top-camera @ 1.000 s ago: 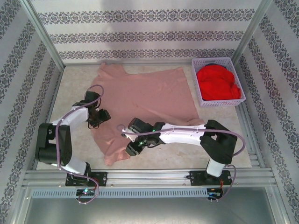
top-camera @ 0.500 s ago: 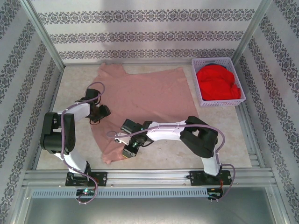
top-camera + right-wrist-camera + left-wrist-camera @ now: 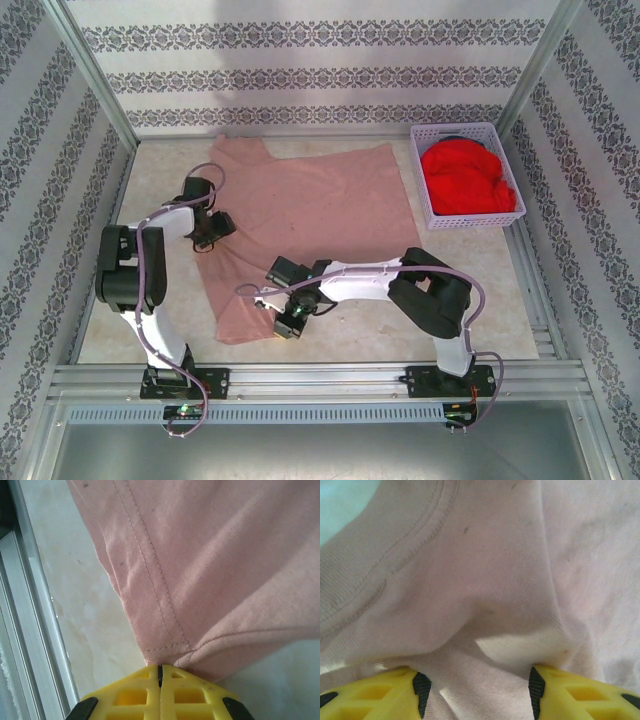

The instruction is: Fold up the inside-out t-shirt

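One inside-out t-shirt (image 3: 320,200) is spread flat left of the basket (image 3: 418,180). The cuff corner of its near sleeve is pinched in the closed right gripper (image 3: 160,672); the left gripper (image 3: 476,690) has its jaws held apart over bunched cloth.

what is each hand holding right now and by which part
Right hand is shut on the dusty salmon-pink cotton t-shirt at its stitched sleeve corner. Left hand straddles bunched cloth; a hold cannot be told.

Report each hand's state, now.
Left hand: open, fingers astride a fold of the shirt.
Right hand: closed on the shirt's sleeve corner.
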